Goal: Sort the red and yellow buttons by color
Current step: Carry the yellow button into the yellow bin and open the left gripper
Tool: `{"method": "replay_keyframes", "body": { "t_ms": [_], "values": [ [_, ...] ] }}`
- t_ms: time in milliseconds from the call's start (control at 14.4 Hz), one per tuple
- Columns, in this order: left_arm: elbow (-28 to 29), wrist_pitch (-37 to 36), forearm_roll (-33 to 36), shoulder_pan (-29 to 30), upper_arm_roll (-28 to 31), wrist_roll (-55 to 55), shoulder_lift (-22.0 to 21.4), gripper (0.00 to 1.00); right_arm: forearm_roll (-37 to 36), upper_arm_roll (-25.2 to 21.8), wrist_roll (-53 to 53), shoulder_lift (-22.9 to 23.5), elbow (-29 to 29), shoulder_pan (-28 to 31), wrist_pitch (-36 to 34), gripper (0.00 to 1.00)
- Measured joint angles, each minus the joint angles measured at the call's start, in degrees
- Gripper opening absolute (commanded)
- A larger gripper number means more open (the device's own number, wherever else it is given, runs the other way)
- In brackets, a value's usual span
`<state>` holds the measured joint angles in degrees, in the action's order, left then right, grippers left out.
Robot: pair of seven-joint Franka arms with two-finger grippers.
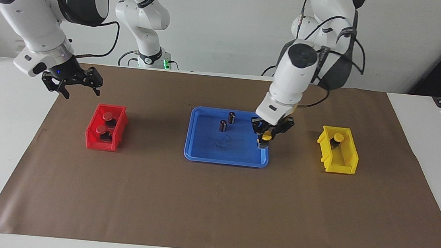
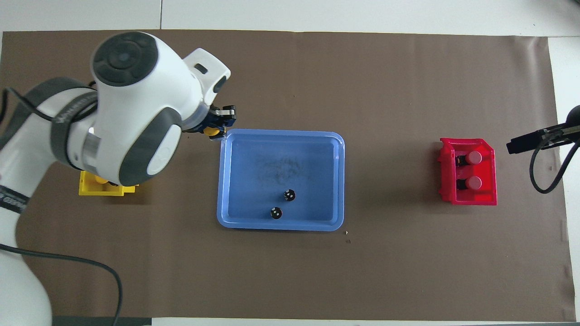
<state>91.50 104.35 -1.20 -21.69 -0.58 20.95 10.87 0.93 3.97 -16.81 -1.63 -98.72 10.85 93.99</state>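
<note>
Left gripper is clamped on a yellow button, lifted above the blue tray at its rim toward the left arm's end, roughly three o'clock of the tray in the facing view. Its twin sits in the yellow bin. Both red buttons lie in the red bin; the right gripper hangs above, at about eleven o'clock, jaws wide and empty. Two dark cylinders stay in the tray. Risk: a grip on the domed cap may slip mid-carry, or the block base may clip the bin wall.
</note>
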Motion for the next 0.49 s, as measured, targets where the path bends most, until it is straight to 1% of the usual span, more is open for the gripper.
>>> {"method": "replay_keyframes", "body": {
  "t_ms": [139, 278, 348, 487],
  "values": [
    [0.39, -2.49, -0.33, 9.00, 0.30, -12.95, -2.26, 0.01, -0.01, 0.01, 1.07, 0.11, 4.24, -0.03, -5.10, 1.00],
    [1.83, -2.46, -0.52, 14.67, 0.36, -21.77, -2.49, 0.01, -0.70, -0.07, 3.55, 0.28, 5.83, -1.47, -6.59, 1.00],
    [3.62, -1.18, -0.57, 16.22, 0.36, -24.47, -2.63, 0.01, -2.12, -0.23, 5.33, 0.28, 6.09, -3.16, -6.59, 1.00],
    [10.16, 5.50, -0.57, 18.59, 0.34, -28.19, -3.59, 0.01, -3.82, -0.58, 7.52, 0.30, 6.41, -5.80, -6.59, 1.00]
  ]
}}
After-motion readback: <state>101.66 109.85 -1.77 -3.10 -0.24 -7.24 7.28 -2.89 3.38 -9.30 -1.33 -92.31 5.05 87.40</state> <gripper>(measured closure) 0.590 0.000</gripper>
